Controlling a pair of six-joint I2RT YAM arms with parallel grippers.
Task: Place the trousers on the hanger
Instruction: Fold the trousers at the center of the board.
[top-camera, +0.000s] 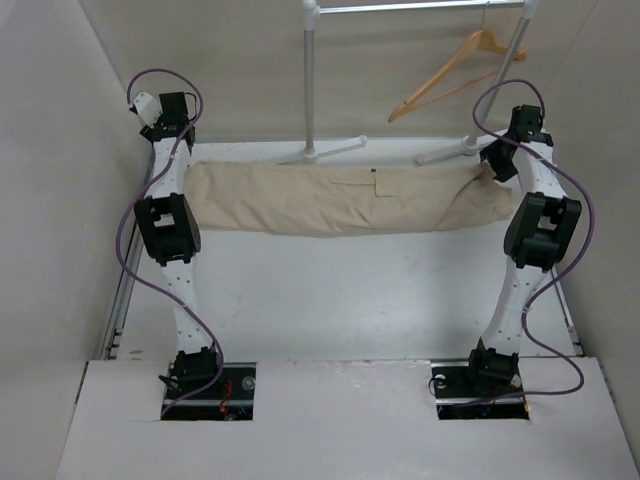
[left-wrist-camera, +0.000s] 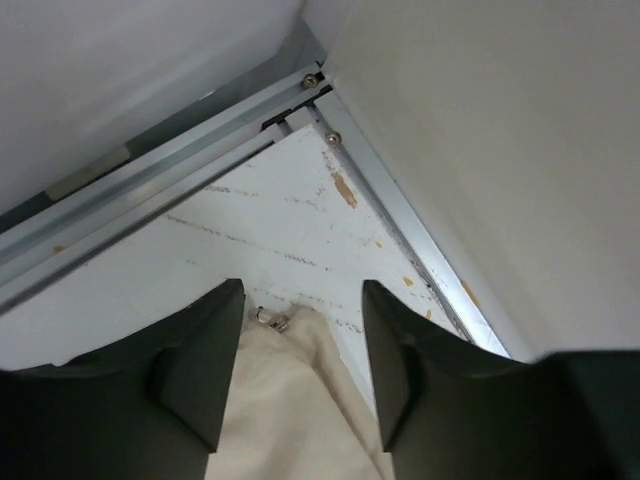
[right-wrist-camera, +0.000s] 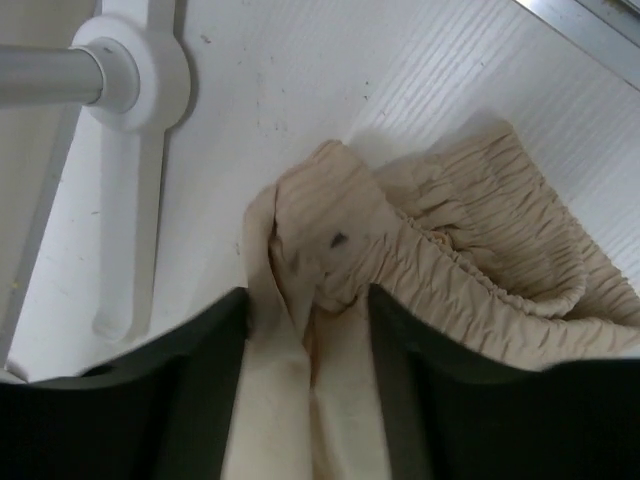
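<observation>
The trousers (top-camera: 340, 200) lie in a long folded strip across the far side of the table (top-camera: 330, 300), running left to right, with the gathered elastic waist bunched up at the right end. The right gripper (right-wrist-camera: 308, 300) stands over that waist with its jaws spread wide. A fold of beige cloth lies below the gap and touches neither finger. At the left end the left gripper (left-wrist-camera: 302, 300) is just as wide open, and the hem reaches up between its fingers (left-wrist-camera: 195, 370) without being pinched. A small metal fitting (left-wrist-camera: 270, 318) shows at the cloth's tip, close to the table's far-left corner. Beyond the trousers stands the white rack (top-camera: 310, 80) — one of its feet rests just beside the waist. The hanger (top-camera: 450, 75) hangs by its hook from the rack's top rail at the far right, tilted and bare.
</observation>
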